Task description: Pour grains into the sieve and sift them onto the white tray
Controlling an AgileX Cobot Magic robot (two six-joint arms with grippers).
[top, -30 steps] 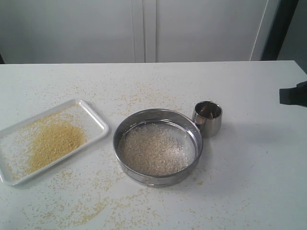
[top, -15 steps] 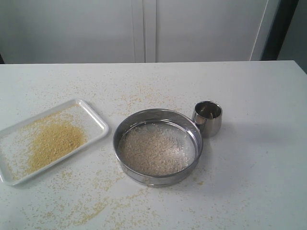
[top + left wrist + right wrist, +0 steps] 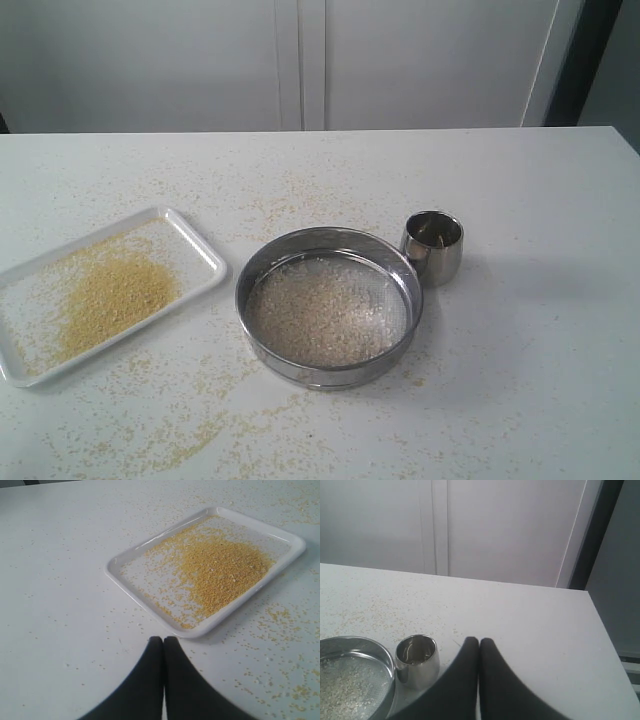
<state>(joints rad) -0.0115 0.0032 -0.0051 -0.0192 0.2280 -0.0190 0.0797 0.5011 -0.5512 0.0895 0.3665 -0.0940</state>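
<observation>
We see our left gripper [image 3: 163,641] pinched together, empty, above the table near the flat white tray [image 3: 130,582]. Our right gripper [image 3: 479,642] is pinched together too, empty, high above the table, away from the little shiny steel cup [image 3: 417,661].

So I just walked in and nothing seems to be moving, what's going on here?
Nothing is being handled. Fine golden-yellow grains lie heaped on the shallow white rectangular tray, and paler, coarser bits sit in the wide round steel sieve resting on the table beside a small steel cup. Both arms are out of the overall view: the left claw is shut and empty near the tray, the right claw shut and empty, raised well away from the cup. Loose grains litter the table.
</observation>
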